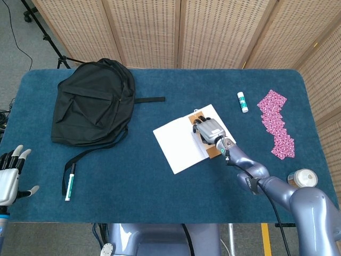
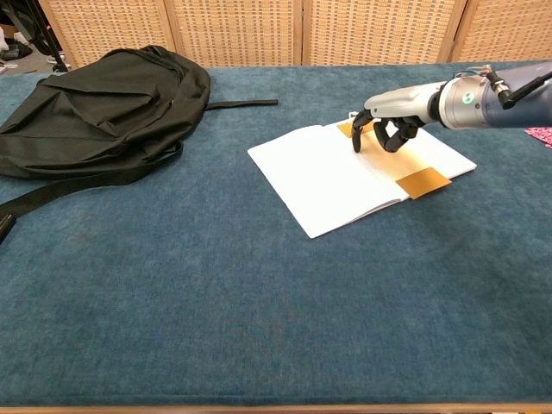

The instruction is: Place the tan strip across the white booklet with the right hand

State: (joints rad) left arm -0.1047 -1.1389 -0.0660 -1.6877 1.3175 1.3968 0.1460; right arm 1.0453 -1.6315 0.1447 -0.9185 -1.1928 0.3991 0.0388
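So my right hand [image 2: 390, 128] is down over the strip [image 2: 420, 182], fingers curled with the tips on or right at its far half. Honestly can't tell whether I'm pinching it or only pressing it flat; the chest view shows curled fingers [image 2: 358, 138] pointing down at the page, and that's all I get.

The strip already lies across the right-hand page of the booklet [image 2: 332, 178]. Its far end peeks out by the booklet's far edge, and its near end hangs a bit past the near-right edge onto the desk [image 2: 259, 302]. So placement looks basically done; I'd guess what's left is a nudge to square it up, or simply letting go.

Handling guess: it looks like thin card or paper, so light, flat and probably a bit slippery on the page. It'll skate if I drag my fingers. That overhanging near end is the easiest spot to grab, since there's an edge to get under. The booklet pages are soft too, so pushing hard could crumple them.

Further out: glue stick [image 1: 242, 101] and pink packets [image 1: 276, 124] off to the right, backpack [image 1: 93, 101] far left, pen [image 1: 68, 182] near left. My left hand [image 1: 9, 173] is idle at the left edge, fingers spread, holding nothing.
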